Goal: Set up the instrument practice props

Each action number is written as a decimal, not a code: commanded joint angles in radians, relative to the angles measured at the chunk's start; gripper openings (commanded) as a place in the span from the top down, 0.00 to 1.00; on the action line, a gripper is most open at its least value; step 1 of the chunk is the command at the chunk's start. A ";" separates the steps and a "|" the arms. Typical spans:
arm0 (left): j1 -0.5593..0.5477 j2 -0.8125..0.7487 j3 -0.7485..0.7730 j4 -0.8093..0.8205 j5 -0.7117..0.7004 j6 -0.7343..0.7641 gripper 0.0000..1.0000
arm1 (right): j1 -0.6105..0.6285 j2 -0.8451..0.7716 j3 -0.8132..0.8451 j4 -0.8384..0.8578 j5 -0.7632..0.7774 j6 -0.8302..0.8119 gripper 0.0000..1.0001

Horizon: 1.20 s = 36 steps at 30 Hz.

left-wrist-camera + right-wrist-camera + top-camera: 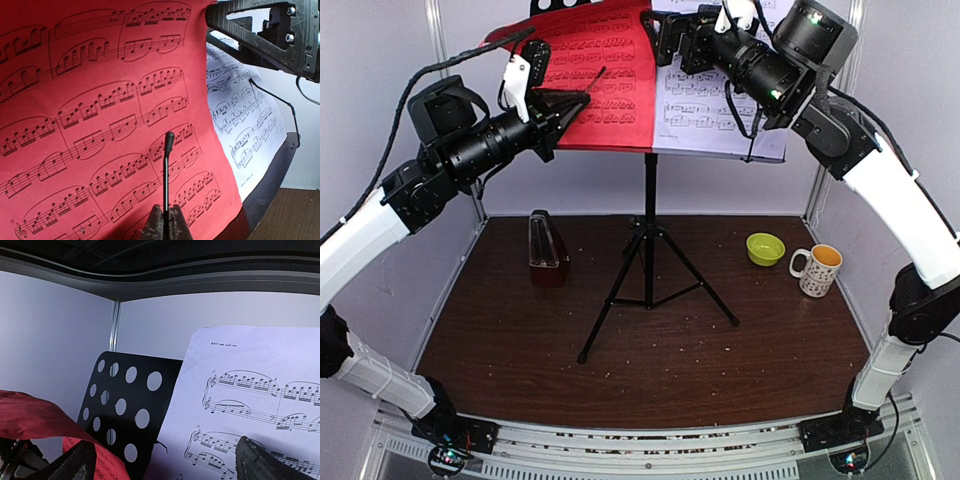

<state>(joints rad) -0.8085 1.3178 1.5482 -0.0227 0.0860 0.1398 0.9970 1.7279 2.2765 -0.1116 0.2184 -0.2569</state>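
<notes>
Tabletop (650, 370): dark brown; all items are carried toward its rear half.

Music stand (648, 225): placed at the centre, upright on three spread legs, long axis vertical. Its perforated desk (125, 405) is at the top and faces the arm bases.

Red sheet (600, 80): laid on the left half of the desk, staves running left to right, notation upright. Its upper left corner is curled forward. Its right edge is seen overlapping the white sheet (720, 110), which occupies the right half of the desk in the same orientation.

Left claw (166, 222): raised to the lower part of the red sheet, fingers pressed together and pinching a thin black retaining wire (166, 175) that lies upright against the red page.

Right claw (167, 465): held at the top of the desk, fingers spread wide; one fingertip is seen in front of the white sheet.

Metronome (545, 240): rear left, well apart from the stand legs, upright, apex pointing up.

Mug (817, 270): rear right, upright. Green bowl (765, 248): just beside it on the left.
</notes>
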 commanded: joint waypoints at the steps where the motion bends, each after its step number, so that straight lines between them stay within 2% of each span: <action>1: -0.005 0.013 0.041 0.073 0.035 -0.006 1.00 | -0.002 -0.029 -0.001 -0.005 0.043 0.021 0.03; 7: -0.006 0.016 0.050 0.064 0.018 -0.041 1.00 | 0.001 -0.061 -0.050 -0.008 0.048 0.031 0.03; 15: -0.005 0.001 0.040 0.056 0.039 -0.041 0.60 | 0.008 -0.083 -0.078 0.001 0.047 0.027 0.02; 17: -0.004 -0.005 0.041 0.053 0.049 -0.040 0.55 | 0.009 -0.086 -0.080 0.000 0.046 0.026 0.02; 32: -0.006 0.000 0.199 -0.084 0.106 -0.091 0.54 | 0.024 -0.120 -0.103 -0.009 0.025 0.026 0.05; 36: -0.006 0.023 0.279 -0.107 0.047 -0.111 0.55 | 0.031 -0.134 -0.125 -0.011 0.023 0.027 0.05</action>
<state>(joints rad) -0.8116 1.3235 1.7416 -0.1093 0.1719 0.0608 1.0168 1.6299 2.1761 -0.1226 0.2512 -0.2359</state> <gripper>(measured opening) 0.456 0.950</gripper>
